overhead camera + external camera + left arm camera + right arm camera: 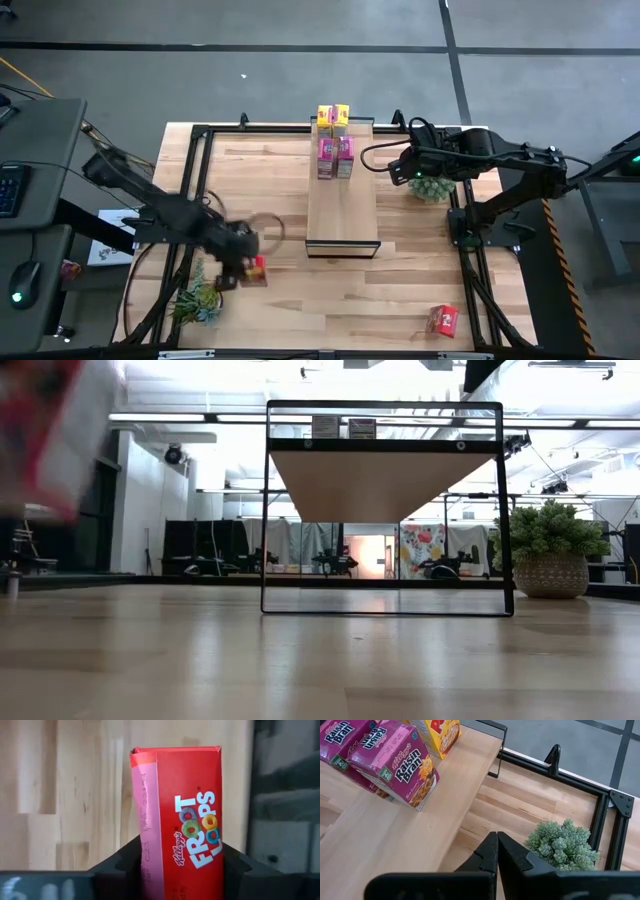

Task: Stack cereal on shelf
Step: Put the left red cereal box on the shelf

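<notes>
Left gripper [243, 268], near the front left of the table [300, 300], is clamped on a red Froot Loops box [257, 269]. In the left wrist view the box [182, 820] stands upright between the two dark fingers [120, 865], one on each narrow side; its front face carries the white Froot Loops lettering with coloured rings, its side panel is pale pink, and its top flap is closed. A small green plant [198, 298] lies just in front of this gripper, near the table's left front corner.

The shelf [342, 200], a long light-wood plank top in a dark frame, runs front to back along the table's middle. At its far end sit two yellow boxes [333, 117] side by side, and directly in front of them two magenta Raisin Bran boxes [335, 155], also side by side. In the low view the shelf [385, 475] shows as a raised board on thin dark legs.

Right gripper [497, 851], fingers closed together and empty, hovers just beside the shelf's right edge, above a potted succulent [433, 186].

A second red cereal box [443, 320] lies on the table near the front right corner, well apart from both grippers
</notes>
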`<action>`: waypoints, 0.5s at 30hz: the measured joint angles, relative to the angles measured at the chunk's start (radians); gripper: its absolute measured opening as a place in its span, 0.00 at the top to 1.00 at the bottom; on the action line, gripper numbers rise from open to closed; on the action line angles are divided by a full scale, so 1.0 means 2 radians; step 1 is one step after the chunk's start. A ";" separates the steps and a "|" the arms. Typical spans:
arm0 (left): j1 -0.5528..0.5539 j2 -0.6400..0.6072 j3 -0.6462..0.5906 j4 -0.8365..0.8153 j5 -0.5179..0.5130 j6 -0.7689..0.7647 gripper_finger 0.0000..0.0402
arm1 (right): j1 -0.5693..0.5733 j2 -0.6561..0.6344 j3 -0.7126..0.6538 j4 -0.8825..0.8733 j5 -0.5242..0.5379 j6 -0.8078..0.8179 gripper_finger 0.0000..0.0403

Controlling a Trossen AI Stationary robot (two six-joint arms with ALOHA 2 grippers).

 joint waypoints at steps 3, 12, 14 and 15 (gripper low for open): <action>0.025 -0.047 0.058 -0.025 -0.024 0.005 0.58 | 0.000 0.000 0.000 0.000 0.000 0.000 1.00; 0.166 0.082 0.318 -0.109 -0.078 0.188 0.66 | 0.000 0.000 0.000 0.019 0.000 0.001 1.00; 0.185 0.127 0.369 -0.129 -0.087 0.227 0.66 | 0.000 0.000 0.000 0.025 0.000 0.001 1.00; 0.191 0.148 0.390 -0.140 -0.089 0.242 0.65 | 0.000 0.000 0.000 0.025 0.000 0.001 1.00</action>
